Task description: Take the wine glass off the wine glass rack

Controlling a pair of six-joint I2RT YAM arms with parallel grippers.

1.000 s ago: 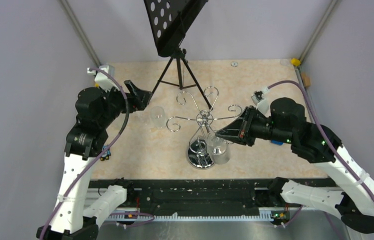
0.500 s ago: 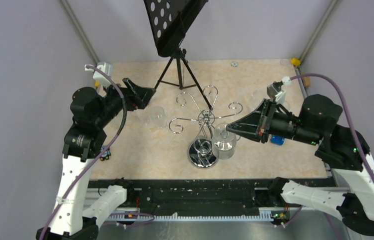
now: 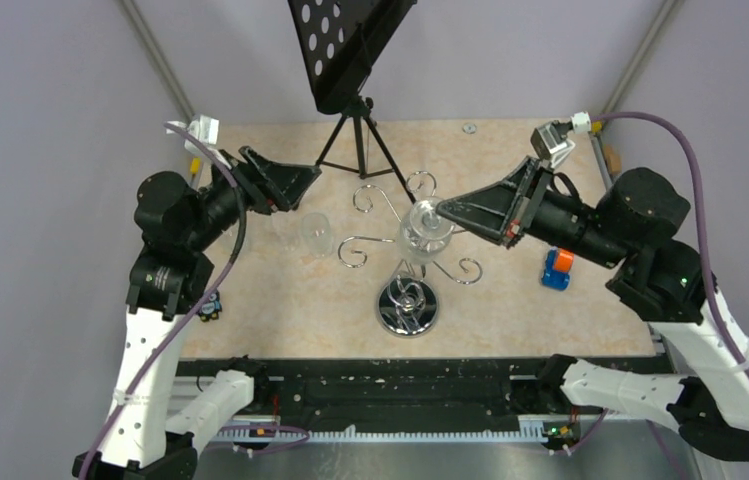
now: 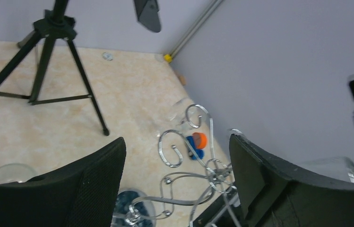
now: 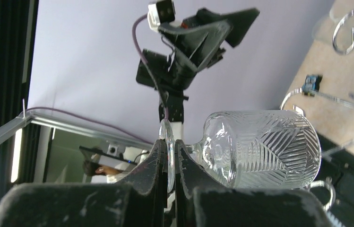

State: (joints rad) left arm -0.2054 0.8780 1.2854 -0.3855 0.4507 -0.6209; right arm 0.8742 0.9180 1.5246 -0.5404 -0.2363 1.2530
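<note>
The chrome wine glass rack (image 3: pixel 407 305) stands mid-table on its round mirrored base, its scroll arms spread; it also shows in the left wrist view (image 4: pixel 184 161). My right gripper (image 3: pixel 440 210) is shut on the foot of a clear cut-pattern wine glass (image 3: pixel 424 232), held in the air over the rack's top, clear of the arms. In the right wrist view the glass (image 5: pixel 260 149) lies sideways with its foot pinched between my fingers (image 5: pixel 158 161). My left gripper (image 3: pixel 295 180) is open and empty, raised left of the rack. A second glass (image 3: pixel 316 233) stands on the table below it.
A black tripod music stand (image 3: pixel 355 130) stands at the back, close behind the rack. A small blue and orange object (image 3: pixel 556 268) lies on the table right of the rack. Grey walls close in both sides.
My right gripper has lifted the wine glass straight up, from low beside the rack's post to above its top. My left gripper has risen slightly.
</note>
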